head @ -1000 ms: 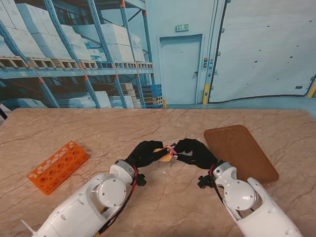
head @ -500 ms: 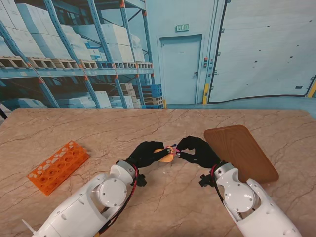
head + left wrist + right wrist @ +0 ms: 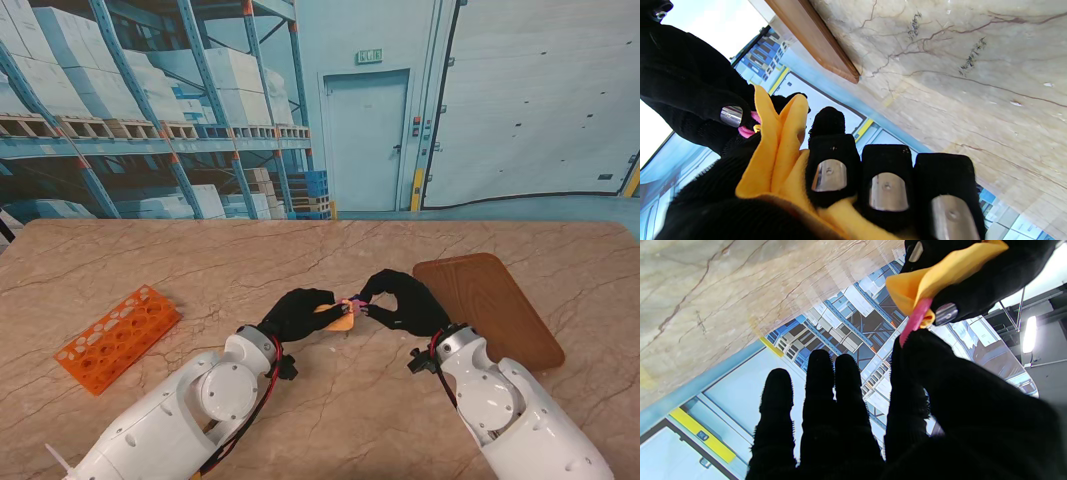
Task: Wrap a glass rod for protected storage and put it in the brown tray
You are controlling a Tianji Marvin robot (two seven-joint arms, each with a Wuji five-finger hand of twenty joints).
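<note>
Black right hand [image 3: 402,303] lifted, shifted farther away

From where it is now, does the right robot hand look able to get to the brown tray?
Probably yes. The right robot hand sits just left of the tray, overlapping its left edge in view, but it is pinching the pink piece at the yellow wrap.
</note>
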